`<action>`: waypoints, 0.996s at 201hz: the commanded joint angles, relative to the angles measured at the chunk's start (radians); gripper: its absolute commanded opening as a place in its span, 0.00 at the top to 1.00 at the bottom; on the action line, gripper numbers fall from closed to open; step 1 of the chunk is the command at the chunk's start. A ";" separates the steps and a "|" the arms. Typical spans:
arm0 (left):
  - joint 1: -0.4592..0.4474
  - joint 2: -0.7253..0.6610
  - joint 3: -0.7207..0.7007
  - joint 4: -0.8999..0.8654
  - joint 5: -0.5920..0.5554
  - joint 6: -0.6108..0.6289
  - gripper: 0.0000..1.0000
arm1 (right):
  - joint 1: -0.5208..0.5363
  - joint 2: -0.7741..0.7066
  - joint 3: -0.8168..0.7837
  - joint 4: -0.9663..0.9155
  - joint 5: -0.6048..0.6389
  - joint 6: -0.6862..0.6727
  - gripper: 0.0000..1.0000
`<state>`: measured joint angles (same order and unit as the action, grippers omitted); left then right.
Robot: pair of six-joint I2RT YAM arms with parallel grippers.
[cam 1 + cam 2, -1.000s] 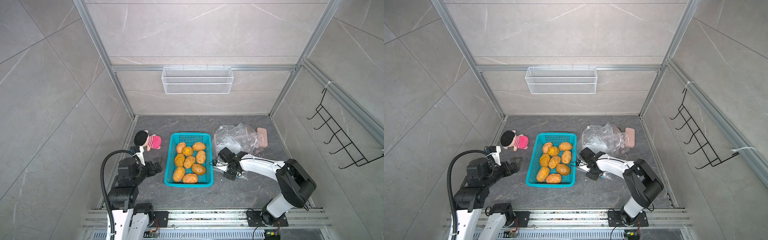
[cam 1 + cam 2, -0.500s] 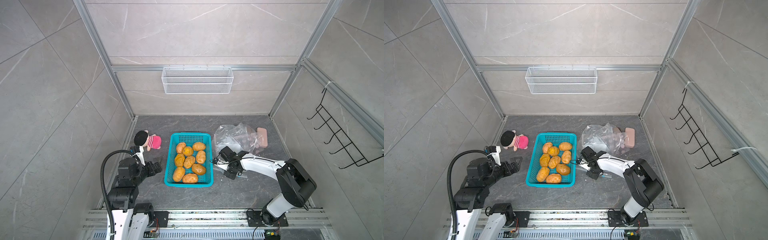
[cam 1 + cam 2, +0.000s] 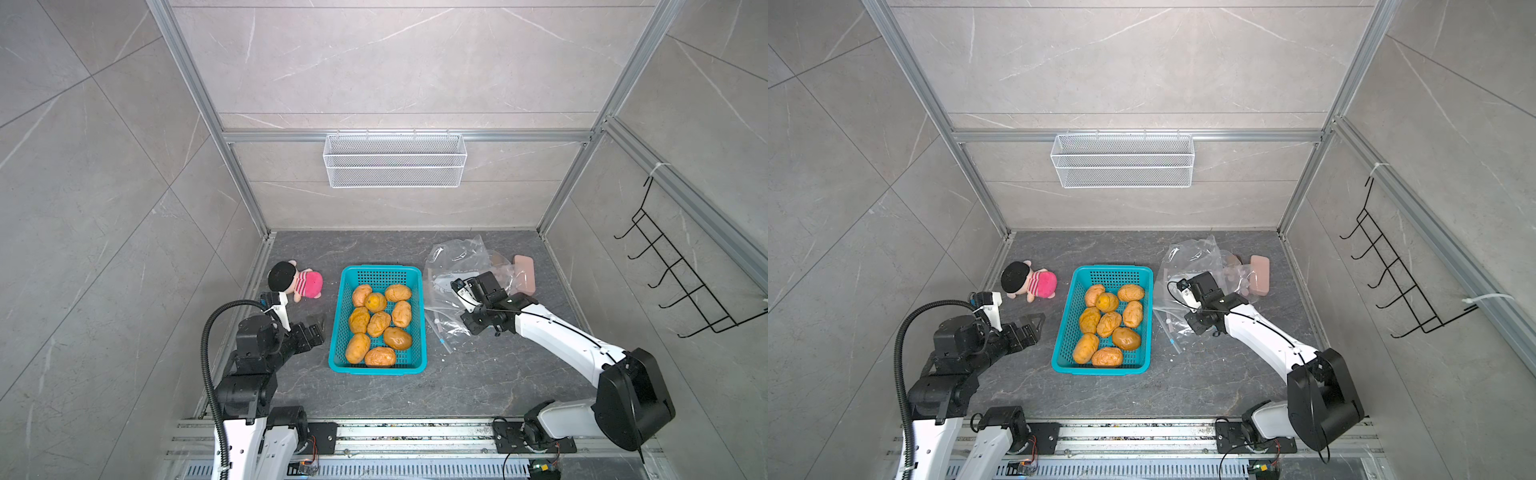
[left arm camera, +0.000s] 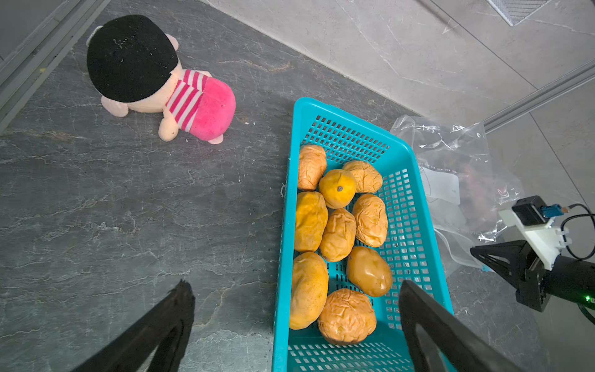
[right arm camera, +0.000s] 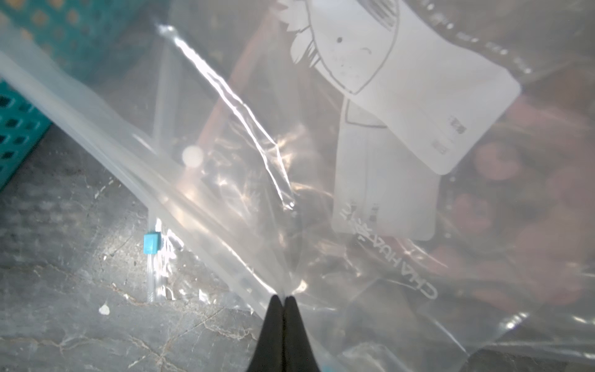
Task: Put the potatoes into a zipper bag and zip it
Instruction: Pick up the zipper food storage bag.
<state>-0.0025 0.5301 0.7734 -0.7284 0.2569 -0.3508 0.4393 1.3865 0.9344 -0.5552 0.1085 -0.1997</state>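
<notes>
Several wrinkled orange-tan potatoes (image 3: 380, 322) (image 3: 1108, 324) (image 4: 338, 232) lie in a teal mesh basket (image 3: 381, 274) at the middle of the floor. Right of it lies the clear, crumpled zipper bag (image 3: 457, 257) (image 3: 1196, 257) (image 4: 450, 154) (image 5: 354, 161), with its small blue slider (image 5: 151, 243) resting on the floor. My right gripper (image 3: 464, 322) (image 3: 1187, 322) (image 5: 283, 298) is shut, pinching the bag's film near its zip edge. Left of the basket, my left gripper (image 3: 316, 332) (image 3: 1030, 328) (image 4: 294, 286) hovers open and holds nothing.
A pink plush doll (image 3: 297, 282) (image 4: 161, 80) lies at the back left of the floor. A pink block (image 3: 523, 272) sits behind the bag by the right wall. A wire shelf (image 3: 395, 160) hangs on the back wall, a black hook rack (image 3: 681, 282) on the right wall.
The right jaws have closed the last bit onto the bag's film. The right arm has also risen, shifted and turned; the left arm has not visibly moved.
</notes>
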 commanded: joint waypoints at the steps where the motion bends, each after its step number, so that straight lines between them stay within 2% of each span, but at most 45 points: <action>1: -0.005 0.015 0.030 0.012 0.080 0.021 0.00 | -0.030 -0.008 -0.005 0.034 -0.009 0.097 1.00; 51: -0.005 0.065 0.062 0.047 0.338 -0.015 0.02 | -0.076 -0.014 -0.038 0.145 -0.143 0.193 1.00; 79: -0.007 0.091 0.080 0.078 0.439 -0.040 0.05 | -0.089 -0.001 -0.032 0.190 -0.182 0.239 1.00; 104: -0.040 0.128 0.098 0.163 0.517 -0.117 0.09 | -0.117 -0.043 -0.043 0.272 -0.262 0.337 1.00; 121: -0.125 0.159 0.115 0.230 0.432 -0.161 0.09 | -0.124 -0.053 -0.033 0.291 -0.294 0.375 1.00; 139: -0.296 0.239 0.160 0.267 0.268 -0.163 0.10 | -0.129 -0.059 -0.035 0.316 -0.309 0.410 1.00; 161: -0.574 0.437 0.257 0.293 0.052 -0.138 0.14 | -0.136 -0.075 -0.055 0.353 -0.347 0.452 1.00; 173: -0.714 0.569 0.333 0.293 -0.110 -0.125 0.13 | -0.138 -0.082 -0.063 0.366 -0.361 0.469 1.00; 186: -0.808 0.715 0.416 0.321 -0.186 -0.127 0.13 | -0.139 -0.084 -0.069 0.374 -0.371 0.476 1.00; 200: -0.872 0.864 0.510 0.353 -0.251 -0.138 0.13 | -0.140 -0.087 -0.075 0.380 -0.374 0.477 1.00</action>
<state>-0.7746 1.2015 1.1599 -0.4503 0.2390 -0.4870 0.3042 1.3201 0.8799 -0.2165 -0.2268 0.2371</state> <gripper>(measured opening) 0.866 0.041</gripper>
